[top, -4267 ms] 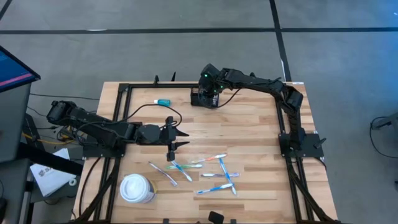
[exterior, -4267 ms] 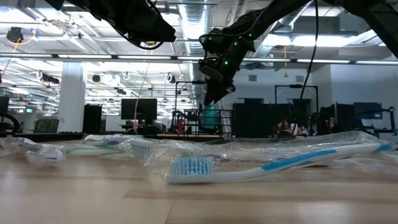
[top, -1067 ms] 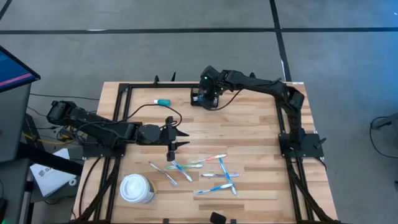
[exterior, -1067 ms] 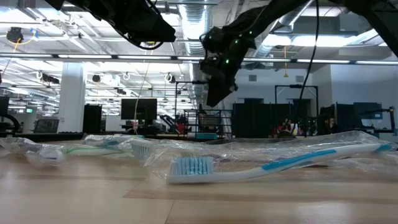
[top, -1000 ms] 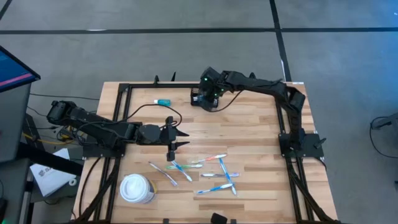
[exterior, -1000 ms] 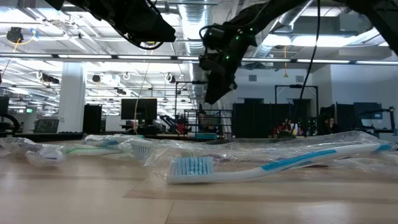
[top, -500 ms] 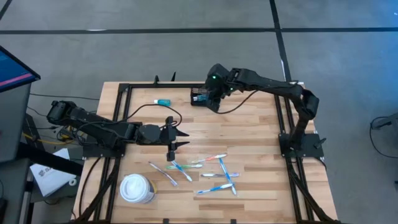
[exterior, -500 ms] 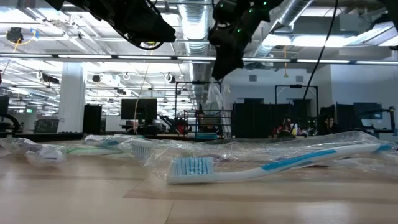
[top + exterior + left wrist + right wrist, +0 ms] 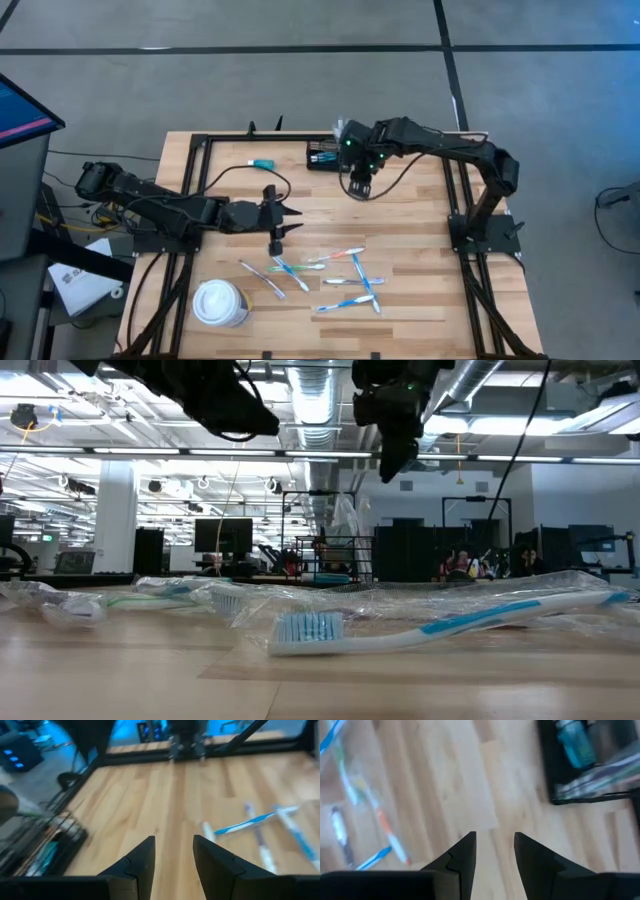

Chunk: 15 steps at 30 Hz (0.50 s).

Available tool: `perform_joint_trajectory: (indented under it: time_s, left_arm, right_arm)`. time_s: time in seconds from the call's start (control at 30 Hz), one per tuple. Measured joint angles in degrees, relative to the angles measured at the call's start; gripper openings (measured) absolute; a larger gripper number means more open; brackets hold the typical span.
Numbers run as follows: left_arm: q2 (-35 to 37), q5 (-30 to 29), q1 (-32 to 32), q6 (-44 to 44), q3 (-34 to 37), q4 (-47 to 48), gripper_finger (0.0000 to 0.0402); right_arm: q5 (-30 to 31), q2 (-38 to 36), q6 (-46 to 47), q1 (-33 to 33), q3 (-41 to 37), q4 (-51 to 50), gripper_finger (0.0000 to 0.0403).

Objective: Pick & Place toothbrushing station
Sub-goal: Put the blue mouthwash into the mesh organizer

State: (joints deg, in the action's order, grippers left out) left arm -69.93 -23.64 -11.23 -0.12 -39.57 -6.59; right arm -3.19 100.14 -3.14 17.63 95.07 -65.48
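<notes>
The wire organiser [image 9: 322,156] is sitting near the far edge of the bench [image 9: 420,250], about midway along it, and it is carrying a load: the right wrist view is showing a teal tube [image 9: 575,744] lying in one compartment and wrapped toothbrushes [image 9: 600,775] stretched along the next. The right gripper [image 9: 358,187] is hanging in the air just beside the organiser, on its near side, fingers spread with nothing between them and bare wood showing through the gap. The left gripper [image 9: 277,228] is hovering over the middle of the bench, toward the left side, its jaws also parted and gripping nothing. Below it, toward the near edge, loose toothbrushes [image 9: 345,280] in clear wrappers are lying scattered and crossing one another. A white lidded cup [image 9: 220,303] is standing by the near left corner, upright, and what it holds cannot be seen. A small teal item [image 9: 261,163] is lying on the bench left of the organiser, near the far edge. From table height, a wrapped blue-and-white toothbrush [image 9: 440,625] is filling the foreground.
</notes>
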Motion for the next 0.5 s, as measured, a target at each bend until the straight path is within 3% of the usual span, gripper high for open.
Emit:
perform_joint_trajectory:
  time_s: [0.5]
  left_arm:
    - [0.02, -2.31, 9.32, -0.31, 1.89, 6.29, 0.0126]
  right_arm:
    - [-2.57, -0.09, 0.02, -9.66, -0.45, -0.80, 0.0103]
